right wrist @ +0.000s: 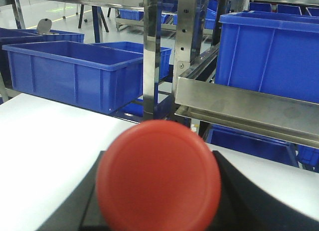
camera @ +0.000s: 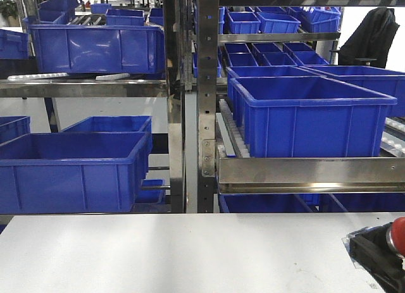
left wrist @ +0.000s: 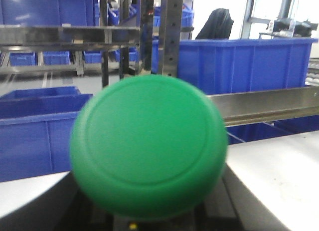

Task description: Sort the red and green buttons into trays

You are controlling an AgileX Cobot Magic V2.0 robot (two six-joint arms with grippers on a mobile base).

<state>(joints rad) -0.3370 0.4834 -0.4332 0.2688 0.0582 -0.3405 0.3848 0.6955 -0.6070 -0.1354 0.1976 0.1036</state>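
Observation:
The green button (left wrist: 148, 146) fills the middle of the left wrist view, its dome cap facing the camera. My left gripper (left wrist: 154, 213) is shut on it, and the dark fingers (left wrist: 232, 191) show on either side below the cap. In the right wrist view the red button (right wrist: 158, 175) sits the same way, with my right gripper (right wrist: 159, 203) shut on it. The front view catches that right gripper (camera: 376, 249) at the bottom right corner with the red button (camera: 398, 236) in it, low over the white table (camera: 177, 255). No trays are in view on the table. The buttons' bases are hidden.
Behind the table's far edge stands a steel rack with an upright post (camera: 205, 97) and a roller shelf rail (camera: 310, 173). Deep blue crates (camera: 310, 116) sit on the shelves, with one large crate (camera: 69, 169) low at the left.

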